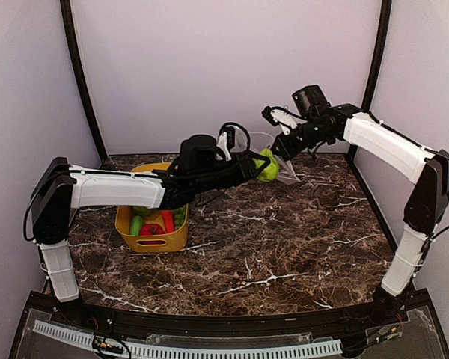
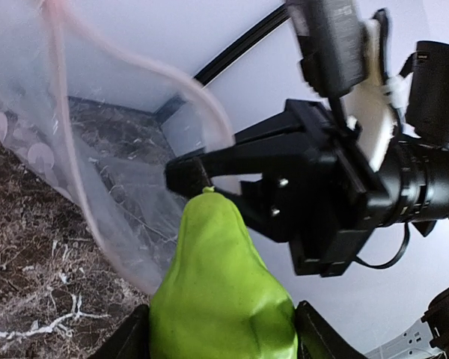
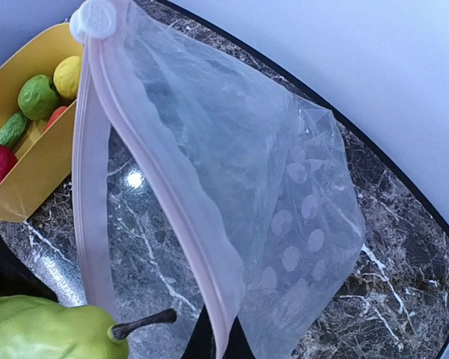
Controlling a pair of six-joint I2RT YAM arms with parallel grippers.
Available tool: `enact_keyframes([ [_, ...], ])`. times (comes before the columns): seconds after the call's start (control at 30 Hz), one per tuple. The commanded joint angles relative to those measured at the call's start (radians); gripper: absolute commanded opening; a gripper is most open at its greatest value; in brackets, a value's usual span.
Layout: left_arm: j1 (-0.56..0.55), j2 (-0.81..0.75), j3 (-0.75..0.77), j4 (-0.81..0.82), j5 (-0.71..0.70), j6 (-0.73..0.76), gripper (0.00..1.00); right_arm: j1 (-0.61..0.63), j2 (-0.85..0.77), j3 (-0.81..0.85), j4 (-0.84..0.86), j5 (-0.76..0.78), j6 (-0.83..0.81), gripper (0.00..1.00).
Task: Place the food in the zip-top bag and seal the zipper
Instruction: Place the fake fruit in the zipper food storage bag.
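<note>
While the right fingers [image 2: 191, 173] pinch the zip-top bag [image 3: 269, 172] by its gaping zipper [image 3: 157, 187] above the tabletop [image 1: 284, 247], the left fingers [image 1: 260, 166] grip a green pear [image 2: 221, 292] at its mouth: the loading step. Next, I judge, push the pear inside and let go.

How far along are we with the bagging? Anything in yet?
Done: nothing I can see; the zip-top bag looks empty. In hand: the right gripper holds the bag up with its zipper open, and the left gripper holds a green pear at the mouth, not yet inside. Left: drop the pear in, move the lemon, cucumber and other pieces out of the yellow basket, then seal the zipper.
</note>
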Motion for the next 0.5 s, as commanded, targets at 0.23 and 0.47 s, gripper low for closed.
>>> enact_keyframes([
  [0.23,0.007,0.014,0.017,-0.066,0.006,-0.082,0.14,0.019,-0.079,-0.074,0.050,-0.071,-0.036,0.00],
  [0.47,0.031,0.054,0.118,-0.185,-0.023,-0.170,0.09,0.044,-0.125,-0.132,0.080,-0.071,-0.045,0.00],
])
